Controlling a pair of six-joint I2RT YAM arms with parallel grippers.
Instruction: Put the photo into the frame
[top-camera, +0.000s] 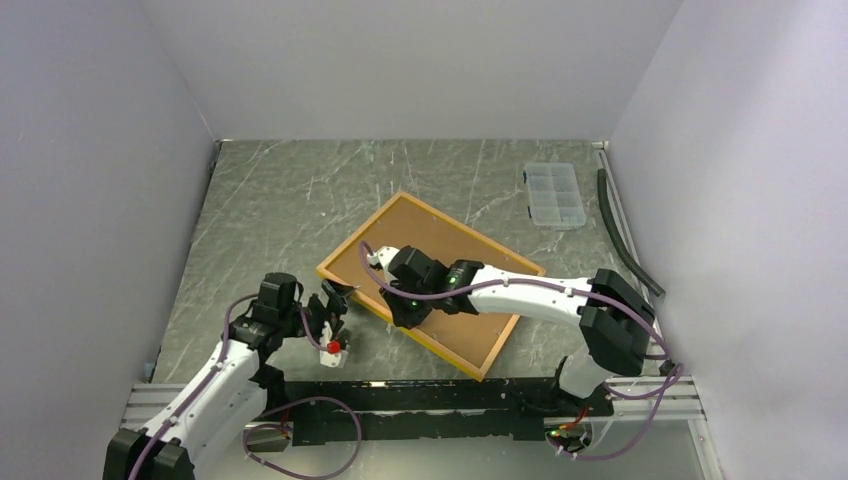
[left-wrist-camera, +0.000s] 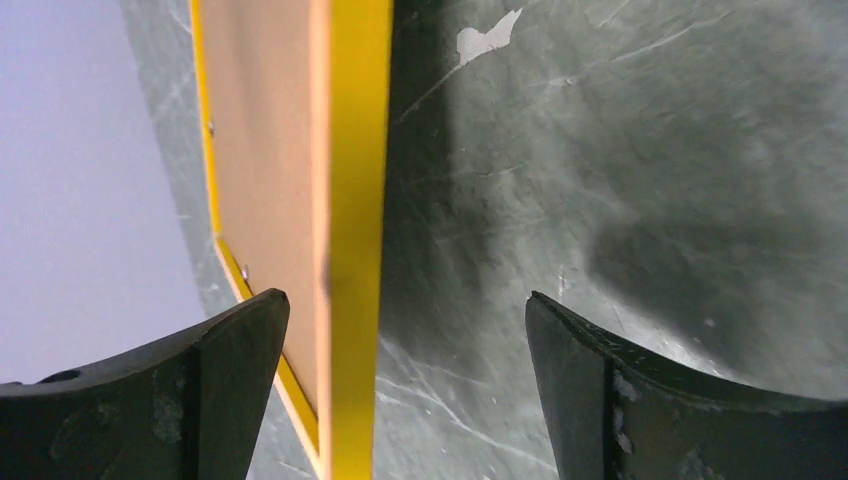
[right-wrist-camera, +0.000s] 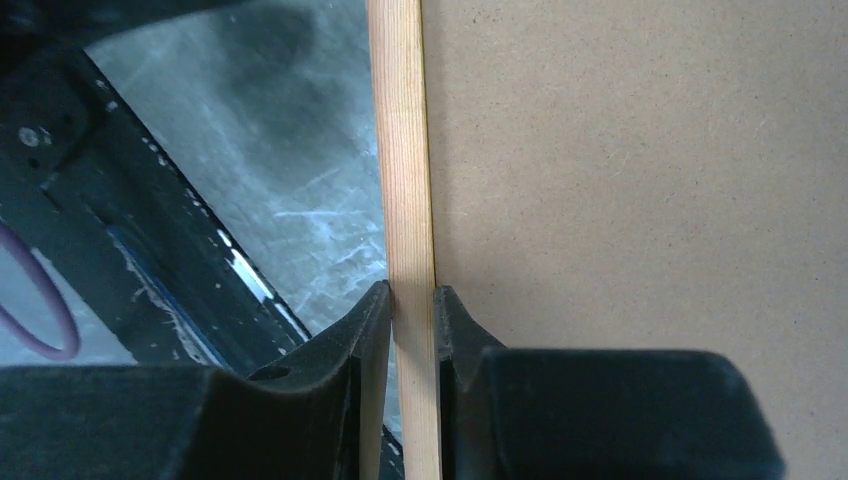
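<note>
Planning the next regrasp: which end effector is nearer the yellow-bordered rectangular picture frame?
Right. The right end effector pinches the frame at its rail; the left end effector hangs open beside its corner.

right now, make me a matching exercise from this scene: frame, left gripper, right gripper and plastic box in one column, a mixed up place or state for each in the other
Things:
1. frame
2. left gripper
3. right gripper
4. plastic box

Places or states:
A. open, holding nothing
B. far right part of the table
C. brown back up, middle of the table
D. shut on the frame's edge

Pairs: 1-C, 2-A, 3-D, 4-B
</note>
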